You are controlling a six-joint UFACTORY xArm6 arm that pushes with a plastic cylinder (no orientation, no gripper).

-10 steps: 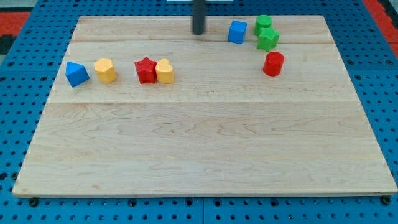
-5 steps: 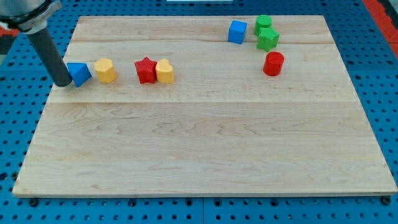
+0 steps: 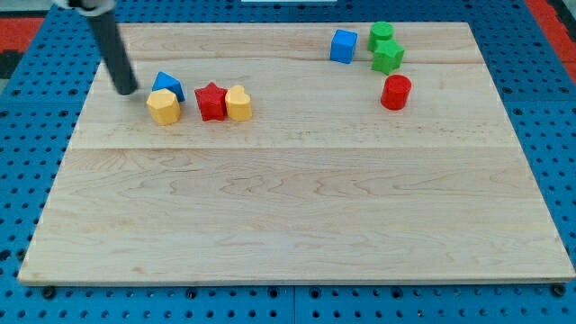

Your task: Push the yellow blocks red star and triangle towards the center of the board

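Visible robot body: one straight dark grey-black cylindrical rod (image 3: 112, 52), smooth, uniform width along its length, faint lighter sheen down one side. Blunt rounded lower end, my tip (image 3: 125, 91). Pale grey-white fitting (image 3: 87, 4) caps the rod at the view's top edge. No markings discernible.

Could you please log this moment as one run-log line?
tip: left of blue triangle | yellow blocks flank red star | group: upper left, not centred

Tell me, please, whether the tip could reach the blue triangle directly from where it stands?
Probably yes: my tip sits just to the view's left of the blue triangle, with bare board between them and nothing blocking.
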